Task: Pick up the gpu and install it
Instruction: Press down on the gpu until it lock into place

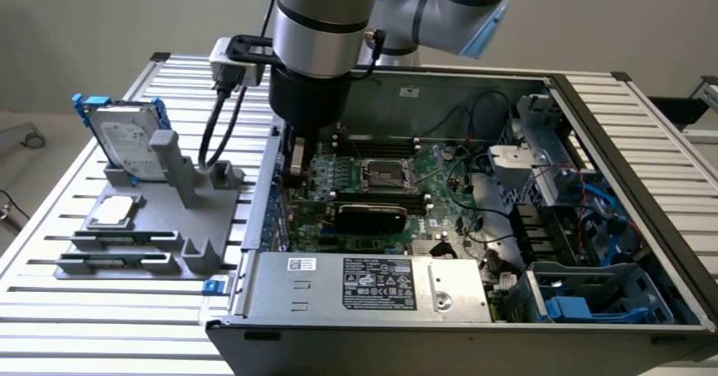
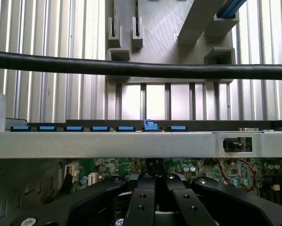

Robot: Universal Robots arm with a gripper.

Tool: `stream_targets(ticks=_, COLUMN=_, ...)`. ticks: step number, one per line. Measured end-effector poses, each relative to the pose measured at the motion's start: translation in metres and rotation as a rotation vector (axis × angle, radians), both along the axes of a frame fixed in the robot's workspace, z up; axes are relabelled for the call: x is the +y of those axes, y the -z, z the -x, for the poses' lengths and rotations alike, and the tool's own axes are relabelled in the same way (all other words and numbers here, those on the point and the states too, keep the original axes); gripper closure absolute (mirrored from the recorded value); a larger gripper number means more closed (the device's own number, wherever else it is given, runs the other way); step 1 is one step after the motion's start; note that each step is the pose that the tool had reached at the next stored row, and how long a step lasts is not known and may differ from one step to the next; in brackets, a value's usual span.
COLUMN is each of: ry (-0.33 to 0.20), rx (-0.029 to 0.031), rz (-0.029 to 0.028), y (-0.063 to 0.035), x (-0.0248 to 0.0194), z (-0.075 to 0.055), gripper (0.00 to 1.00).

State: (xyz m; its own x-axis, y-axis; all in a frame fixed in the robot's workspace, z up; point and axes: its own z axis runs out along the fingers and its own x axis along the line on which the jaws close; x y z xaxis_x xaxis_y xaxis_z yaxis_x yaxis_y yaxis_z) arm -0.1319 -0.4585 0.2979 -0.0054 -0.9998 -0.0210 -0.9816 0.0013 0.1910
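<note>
**Currently: gripper shut, down inside the case by the gpu's wall end**

- Exterior view: arm (image 1: 325, 23) comes down from the top centre of the frame into the open computer case (image 1: 628, 182). It is at the case's left wall, upper left of the motherboard (image 1: 336, 182).
- gripper (image 1: 296, 170): fingers closed together, pointing down, tips low over the board's left edge. The wrist view agrees: the black finger links converge with no gap at the gripper (image 2: 155, 172), and green board shows behind.
- gpu (image 1: 372, 217): stands on edge on the motherboard at frame centre, just below the CPU socket (image 1: 382, 174) and above the power supply (image 1: 371, 283). Its black rounded-end shroud faces the camera. Its left end runs toward the wall under the gripper.
- I can't tell whether the tips pinch the card's edge, press on it or hang just clear. That part is hidden behind the gripper body.
- Wrist view: the case wall crosses the frame with a row of blue clips (image 2: 99, 128). One of them, in line with the fingers, sits raised. A black cable (image 2: 141, 69) runs across in front of the lens.
- Left third of the exterior view: grey fixture (image 1: 146, 225) on the slatted table (image 1: 67, 309). It holds the hard drive (image 1: 121, 140) upright and two memory sticks (image 1: 118, 240) on edge, well apart from the gripper.
</note>
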Motion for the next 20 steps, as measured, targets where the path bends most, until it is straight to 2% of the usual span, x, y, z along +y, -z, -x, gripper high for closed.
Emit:
stream_targets(ticks=10, ry=0.001, rx=0.0012, rz=-0.0011, y=0.0009, x=0.0009, z=0.0, gripper=0.89)
stream_targets(ticks=13, ry=0.0, rx=0.0027, rz=0.0001, y=-0.0047, x=0.0008, z=-0.006, gripper=0.89)
stream_targets(ticks=20, ry=-0.001, rx=0.0015, rz=0.0003, y=-0.0053, x=0.0008, z=-0.026, gripper=0.89)
